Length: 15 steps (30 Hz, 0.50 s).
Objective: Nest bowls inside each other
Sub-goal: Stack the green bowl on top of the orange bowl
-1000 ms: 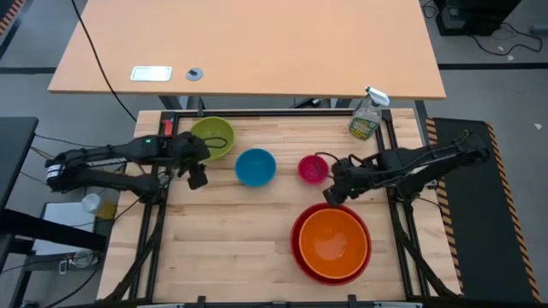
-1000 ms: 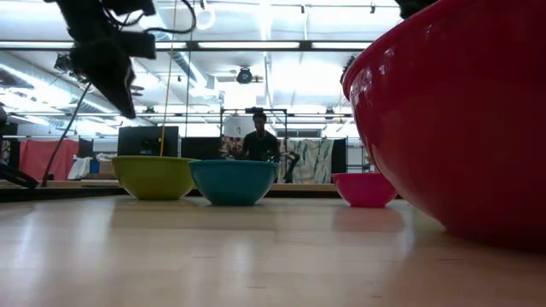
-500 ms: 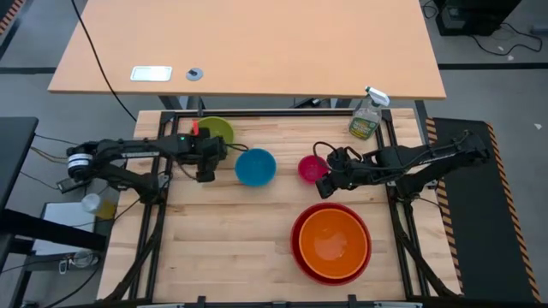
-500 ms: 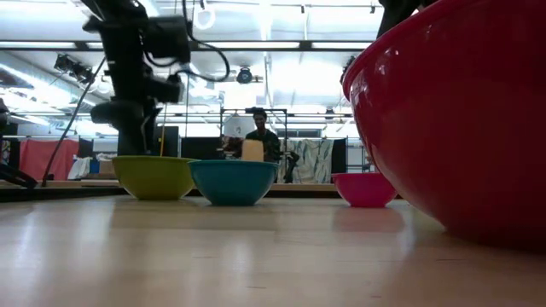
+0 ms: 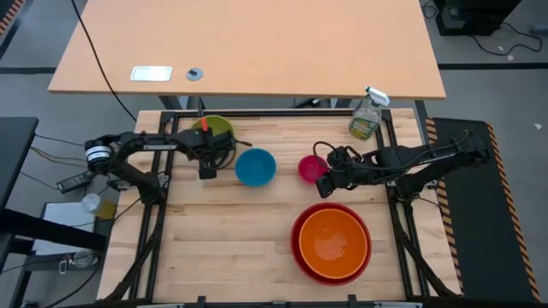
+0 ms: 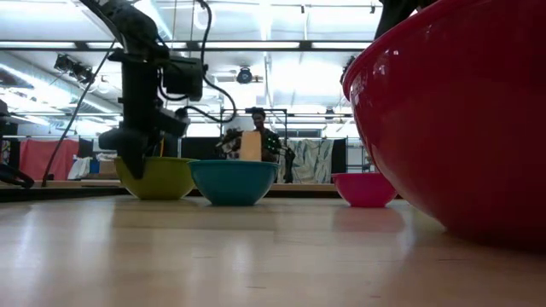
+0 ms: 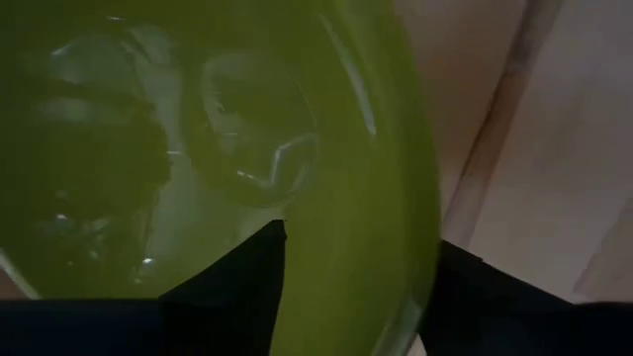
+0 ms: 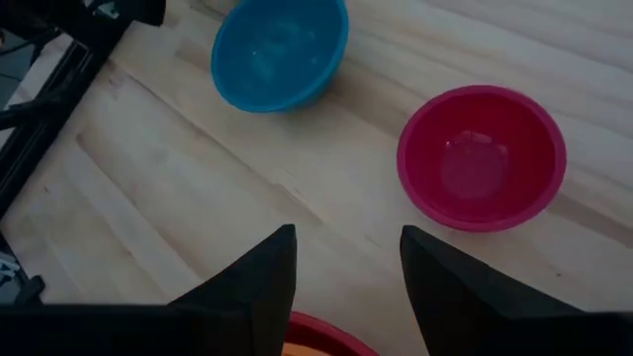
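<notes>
A green bowl [image 5: 221, 128] stands at the far left, a blue bowl [image 5: 255, 167] beside it and a small pink bowl [image 5: 308, 168] further right. An orange bowl [image 5: 332, 239] sits inside a big red bowl [image 5: 295, 248] at the near right. My left gripper [image 5: 208, 168] is open and low at the green bowl's near rim [image 7: 396, 198], with one finger [image 7: 237, 287] inside the bowl and the other [image 7: 485, 297] outside. My right gripper [image 8: 346, 287] hangs open above bare wood just near of the pink bowl [image 8: 482, 156]. My left gripper comes steeply from above at the green bowl's near rim [image 7: 356, 287], one finger on each side of its wall. I cannot tell whether either finger touches the wall. The bowl stands on the table.
A spray bottle [image 5: 366, 115] stands at the far right corner. Black frame rails [image 5: 171, 115] run along the table's far and side edges. A person [image 6: 260, 141] stands in the room beyond. Bare wood lies at the near left.
My left gripper has come down and a little toward the table's right, tipping steeply downward, and its fingers now stand astride the green bowl's near rim. My right gripper has swung a little at the wrist and moved a little toward the table's far side and left. The bowls have not moved.
</notes>
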Motion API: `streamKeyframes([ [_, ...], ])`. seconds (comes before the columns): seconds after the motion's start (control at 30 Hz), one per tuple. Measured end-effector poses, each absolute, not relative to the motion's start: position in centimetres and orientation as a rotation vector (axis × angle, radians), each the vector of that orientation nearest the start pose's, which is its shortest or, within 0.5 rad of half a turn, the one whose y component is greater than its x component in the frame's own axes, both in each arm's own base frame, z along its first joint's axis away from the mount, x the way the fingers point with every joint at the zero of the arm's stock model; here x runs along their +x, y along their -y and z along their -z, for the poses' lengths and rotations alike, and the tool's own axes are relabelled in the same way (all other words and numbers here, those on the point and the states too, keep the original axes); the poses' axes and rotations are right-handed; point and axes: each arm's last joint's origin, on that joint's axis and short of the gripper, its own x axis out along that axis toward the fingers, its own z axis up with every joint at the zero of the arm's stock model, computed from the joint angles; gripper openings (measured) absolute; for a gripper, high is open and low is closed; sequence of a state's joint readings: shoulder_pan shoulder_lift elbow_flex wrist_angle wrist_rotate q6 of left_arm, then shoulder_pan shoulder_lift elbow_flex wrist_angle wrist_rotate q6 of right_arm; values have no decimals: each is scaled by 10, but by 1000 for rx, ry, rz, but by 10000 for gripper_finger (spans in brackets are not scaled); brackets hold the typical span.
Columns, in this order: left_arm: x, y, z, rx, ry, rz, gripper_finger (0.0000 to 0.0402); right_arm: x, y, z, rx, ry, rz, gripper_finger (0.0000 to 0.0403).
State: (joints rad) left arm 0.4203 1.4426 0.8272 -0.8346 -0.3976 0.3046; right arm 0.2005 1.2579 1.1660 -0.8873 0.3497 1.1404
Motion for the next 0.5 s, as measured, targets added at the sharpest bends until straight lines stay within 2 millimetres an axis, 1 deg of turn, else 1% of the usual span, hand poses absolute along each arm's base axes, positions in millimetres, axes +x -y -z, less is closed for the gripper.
streamKeyframes([
  [0.13, 208, -106, -175, 228, -1602, -409, 153, 239, -38, -314, 780, -729, 633, 189],
  [0.27, 208, -105, -175, 228, -1600, -366, 106, 241, -38, -315, 768, -710, 630, 189],
  [0.5, 208, -105, -175, 221, -1600, -353, 23, 241, -33, -315, 764, -708, 644, 189],
])
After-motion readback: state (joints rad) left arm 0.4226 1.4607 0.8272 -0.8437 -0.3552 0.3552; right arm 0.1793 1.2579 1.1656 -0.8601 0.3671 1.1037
